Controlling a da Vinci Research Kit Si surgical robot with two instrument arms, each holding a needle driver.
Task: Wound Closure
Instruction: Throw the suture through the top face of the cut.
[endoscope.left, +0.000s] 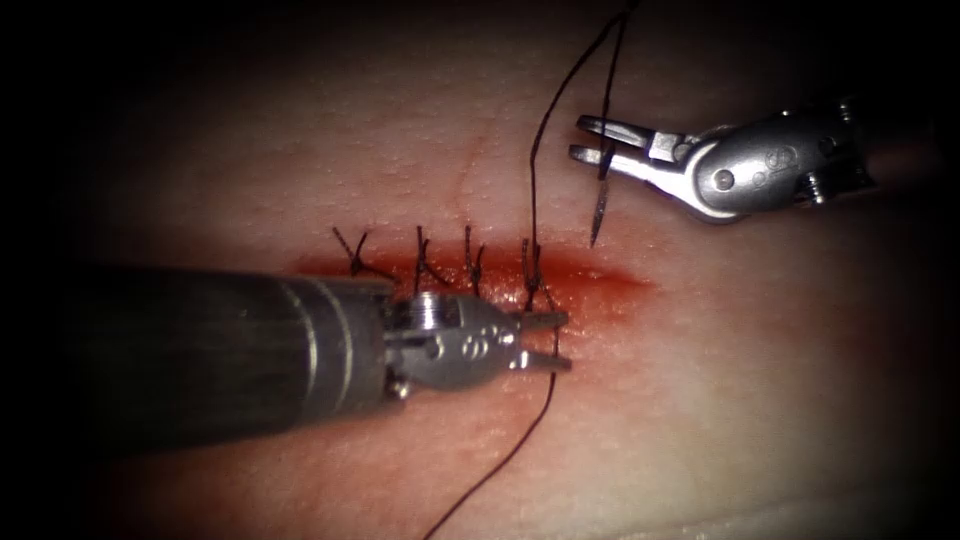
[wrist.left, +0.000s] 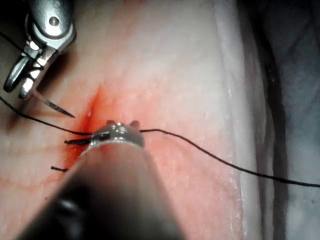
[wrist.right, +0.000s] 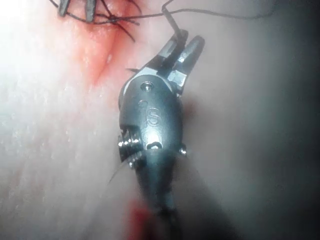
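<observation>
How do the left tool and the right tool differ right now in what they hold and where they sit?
The right tool holds the needle crosswise, its point hanging free above the tissue; the left tool holds no needle, and thread runs by its tips. The right tool sits above and right of the cut; the left tool lies low along the cut, by the newest stitch. On both, the jaws stand apart.

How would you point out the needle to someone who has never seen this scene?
Find the red cut across the tissue, then look above its right end to the right tool. The needle hangs between that tool's jaws, tip pointing down, clear of the tissue. Unlike the dark thread beside it, it is short, stiff and sharply pointed.
</observation>
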